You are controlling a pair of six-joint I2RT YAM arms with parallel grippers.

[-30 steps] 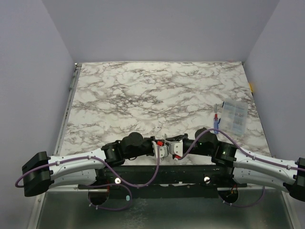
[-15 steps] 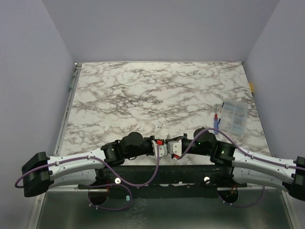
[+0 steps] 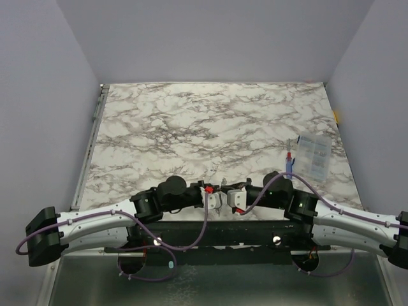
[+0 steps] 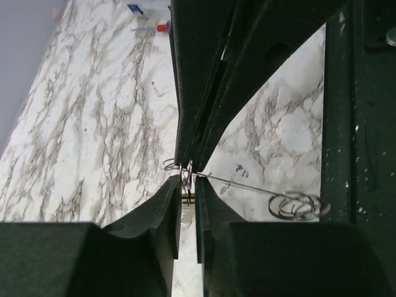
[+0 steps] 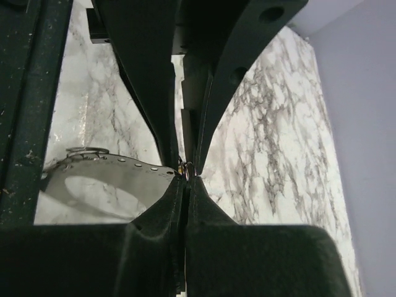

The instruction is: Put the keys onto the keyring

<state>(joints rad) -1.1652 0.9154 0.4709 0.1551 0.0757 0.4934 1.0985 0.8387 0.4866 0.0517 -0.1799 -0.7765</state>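
Top view: both arms fold in at the near edge of the desk (image 3: pixel 210 121). The left claw (image 3: pixel 215 192) and right claw (image 3: pixel 229 191) are tip to tip, well above the surface. The task items are too small to make out from here. A clear plastic box (image 3: pixel 313 156) and a blue-and-red stick (image 3: pixel 290 164) lie well apart at the right, not involved.

Left wrist view: the left claw is clenched to a narrow slit with a brass-coloured sliver in it, likely a key (image 4: pixel 187 197). The right claw's fingers come down from above and pinch together right at that spot. A small silvery wire loop, the keyring (image 4: pixel 171 164), sticks out beside their tips. A thin metal line runs off to a coiled ring (image 4: pixel 297 206) well above the desk.

Right wrist view: the right claw is clenched, pads pressed with no gap, presumably on the keyring wire. The loop itself is too tiny to confirm here. A grey metal strip (image 5: pixel 111 168) with holes ends by the tips.

Step, as I judge it: threading, with the key meeting the ring and not clearly on. The next move likely calls for a tiny, aligned push of the key's hole along the wire end, both grips firm. Any slip would drop the key.
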